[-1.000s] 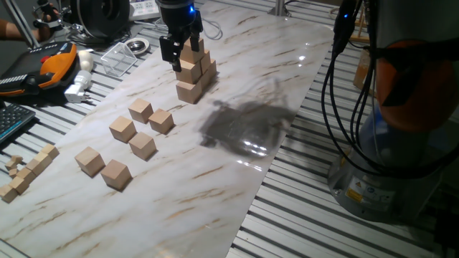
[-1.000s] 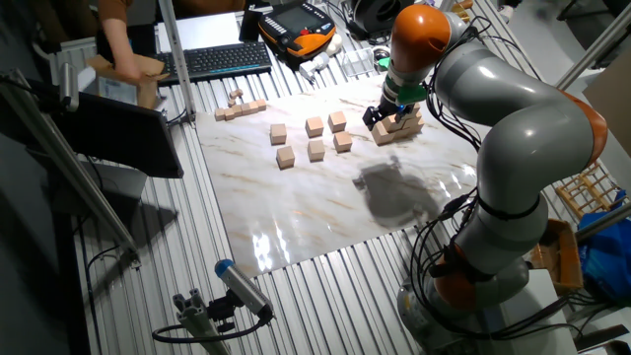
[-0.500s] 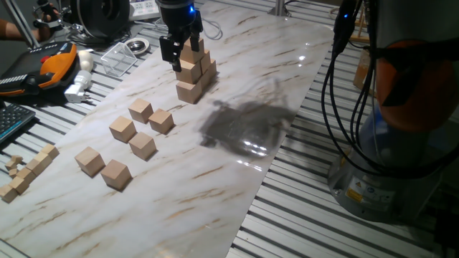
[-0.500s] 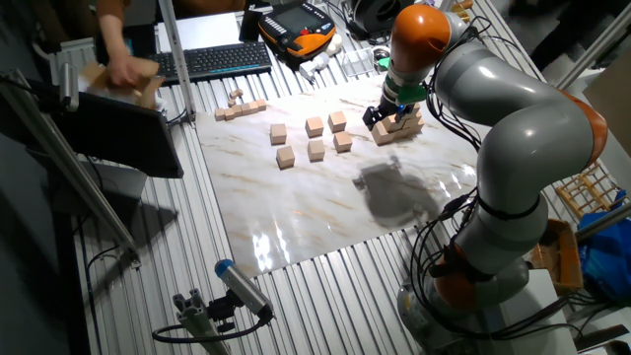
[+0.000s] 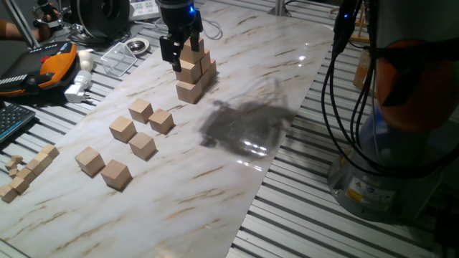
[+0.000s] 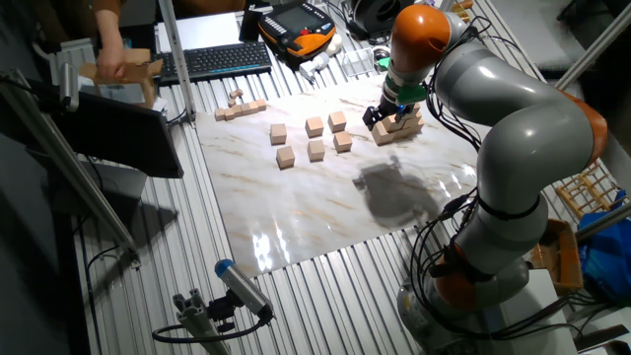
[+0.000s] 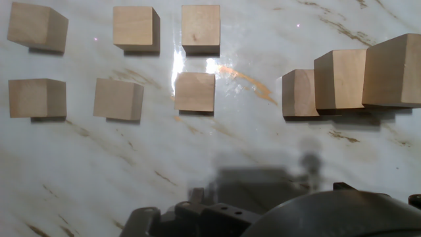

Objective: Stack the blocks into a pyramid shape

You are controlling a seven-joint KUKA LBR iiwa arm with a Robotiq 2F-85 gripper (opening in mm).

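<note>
Nothing on the counter (image 5: 237,172) has shifted since the earlier frames; arm, end effector and blocks hold the same places, and only a person's hand at the far left edge of the other fixed view has moved.

The end effector (image 5: 179,49) stands at the far end of the counter, clear of the stepped stack (image 5: 195,70) and higher than its upper blocks. The six loose blocks (image 5: 133,140) lie well apart from it, nearer the camera and to the left. Any next pick would turn on travel in that direction.

The jaws are open and do not grip the top block. The hand view shows no fingertips, only dark housing along its lower edge, with the stack (image 7: 355,79) at right and the loose blocks (image 7: 125,66) at left.
</note>
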